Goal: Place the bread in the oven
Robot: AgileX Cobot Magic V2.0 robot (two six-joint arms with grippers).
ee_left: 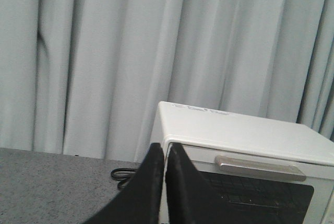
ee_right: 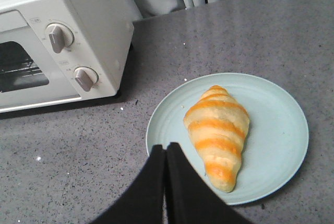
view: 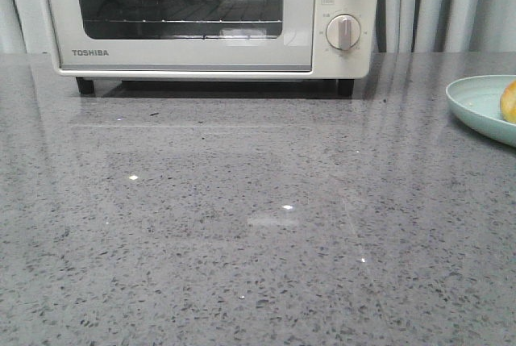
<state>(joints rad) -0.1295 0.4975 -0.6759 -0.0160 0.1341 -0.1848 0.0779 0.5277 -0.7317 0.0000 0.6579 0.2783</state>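
- Bread first: the oblong golden-brown roll with pale and darker baked stripes (ee_right: 218, 136) lies on the round pale mint-green plate (ee_right: 276, 130), tapered end pointing toward my right wrist camera; in my front view I only catch a sliver of the roll (view: 509, 101) at the right edge.
- That plate (view: 476, 102) sits on the speckled grey stone countertop (view: 242, 233), off to the right of the oven and clear of it.
- The cream-white boxy TOSHIBA toaster oven (view: 201, 52) stands at the back of the counter on its black feet, and I see its glass-windowed door shut, wire rack visible behind the glass.
- Two round dials (view: 344, 31) are stacked on the oven's right panel; the right wrist camera shows them too (ee_right: 57, 37).
- My right gripper (ee_right: 166, 148) hangs above the near rim of the plate, black fingers pressed together, holding nothing, not touching the roll.
- My left gripper (ee_left: 164, 148) is likewise closed, fingers together and empty, raised in front of the oven (ee_left: 245, 145), looking at the door's silver handle (ee_left: 259, 165).
- Pale grey pleated curtains (ee_left: 130, 51) fill the background, and a black cable (ee_left: 121, 175) lies on the counter beside the oven.
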